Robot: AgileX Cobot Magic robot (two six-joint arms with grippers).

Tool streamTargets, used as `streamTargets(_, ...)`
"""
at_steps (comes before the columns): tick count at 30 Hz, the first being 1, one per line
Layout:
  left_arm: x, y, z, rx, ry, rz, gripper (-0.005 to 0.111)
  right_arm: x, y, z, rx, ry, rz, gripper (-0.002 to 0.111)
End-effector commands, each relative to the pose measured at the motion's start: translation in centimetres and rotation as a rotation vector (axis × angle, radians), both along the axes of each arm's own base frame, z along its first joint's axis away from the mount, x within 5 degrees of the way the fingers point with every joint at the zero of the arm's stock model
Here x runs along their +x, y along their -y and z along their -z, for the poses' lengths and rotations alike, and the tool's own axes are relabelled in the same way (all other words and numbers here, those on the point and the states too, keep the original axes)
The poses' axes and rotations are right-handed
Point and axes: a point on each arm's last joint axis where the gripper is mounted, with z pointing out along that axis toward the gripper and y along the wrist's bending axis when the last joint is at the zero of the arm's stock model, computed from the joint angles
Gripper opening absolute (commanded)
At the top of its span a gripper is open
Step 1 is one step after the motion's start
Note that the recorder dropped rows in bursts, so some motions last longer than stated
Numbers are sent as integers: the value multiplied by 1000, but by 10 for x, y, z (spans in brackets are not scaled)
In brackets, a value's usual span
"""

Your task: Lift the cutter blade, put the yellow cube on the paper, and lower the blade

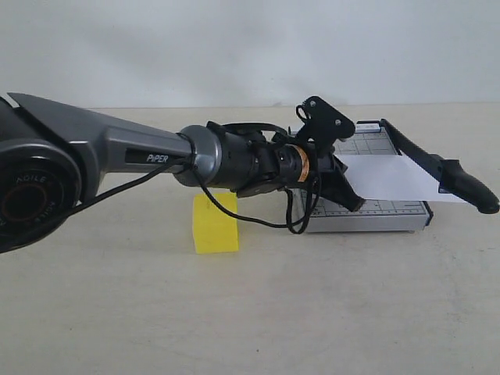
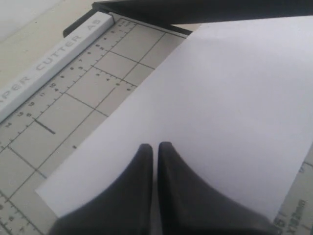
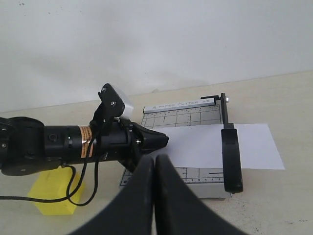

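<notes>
The yellow cube (image 1: 215,223) stands on the table left of the grey cutter base (image 1: 367,212), partly behind my left arm; it also shows as the yellow cube (image 3: 54,193). The paper (image 1: 394,178) lies on the base and sticks out past its right edge. The cutter blade (image 1: 461,181) runs along that right side over the paper, its thick handle toward the front; I cannot tell how far it is lifted. My left gripper (image 2: 155,146) is shut and empty just above the paper (image 2: 220,98). My right gripper (image 3: 155,157) is shut and empty, back from the cutter blade (image 3: 231,156).
The left arm's black cable (image 1: 301,223) loops down beside the base's left edge. A white ruler bar (image 2: 54,63) marked "PAPER CUTTER" lines one side of the base. A pale wall (image 3: 156,44) stands behind the beige table (image 1: 312,312).
</notes>
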Motion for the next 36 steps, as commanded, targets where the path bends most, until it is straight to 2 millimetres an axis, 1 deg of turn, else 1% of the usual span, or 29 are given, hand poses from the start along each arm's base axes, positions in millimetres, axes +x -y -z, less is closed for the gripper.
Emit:
streamTargets(1, 4, -14, 14, 103, -58, -77, 5, 0, 0, 0, -7, 8, -2, 0)
streamTargets(7, 4, -15, 14, 108, -60, -80, 5, 0, 0, 1, -8, 3, -3, 0)
streamTargets(12, 4, -16, 10, 136, -42, -74, 5, 0, 0, 1, -8, 3, -3, 0)
streamTargets(19, 5, -14, -9, 99, -8, -62, 5, 0, 0, 1, -8, 3, -3, 0)
streamTargets(20, 5, -13, -12, 87, -1, -57, 6, 0, 0, 1, -8, 3, -3, 0)
streamTargets(22, 5, -12, -18, 64, 13, -47, 14, 0, 0, 1, -8, 3, -3, 0)
streamTargets(27, 3, -9, -28, 22, 5, -62, 46, 0, 0, 1, -8, 3, -3, 0)
streamTargets(29, 3, -9, -37, -10, 9, -65, 54, 0, 0, 1, -8, 3, -3, 0)
streamTargets(31, 3, -7, -48, -42, 26, -58, 58, 0, 0, 1, -8, 3, -3, 0)
streamTargets(36, -6, -1, -75, -78, 59, -39, 58, 0, 0, 1, -8, 3, -3, 0)
